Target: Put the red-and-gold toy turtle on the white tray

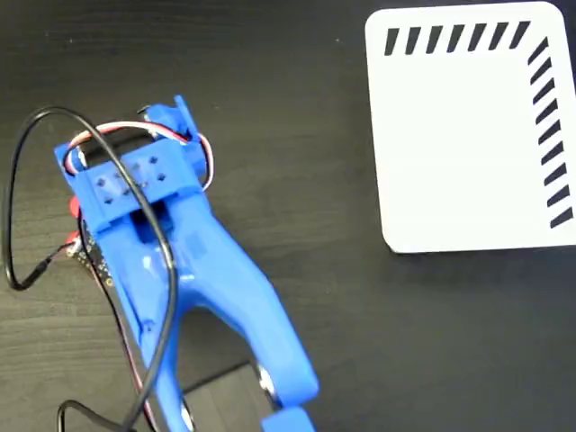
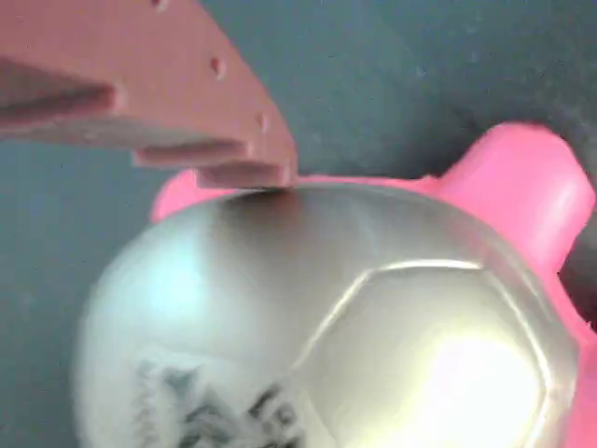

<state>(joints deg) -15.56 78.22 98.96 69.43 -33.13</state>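
Gold shell of the red-and-gold toy turtle (image 2: 326,317) fills your wrist view, since the gripper (image 1: 76,211) sits low over it. One finger (image 2: 187,103) touches its rim; I cannot tell whether the pincer is spread or pinching. The white tray (image 1: 459,144) waits at two o'clock.

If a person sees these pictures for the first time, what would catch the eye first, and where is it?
In the fixed view, the blue arm fills the lower left of the dark table, with a black cable looping over it. The white tray with black stripes shines at the upper right, with nothing on it. In the wrist view, the turtle fills the frame, one finger touching the top of its shiny shell.
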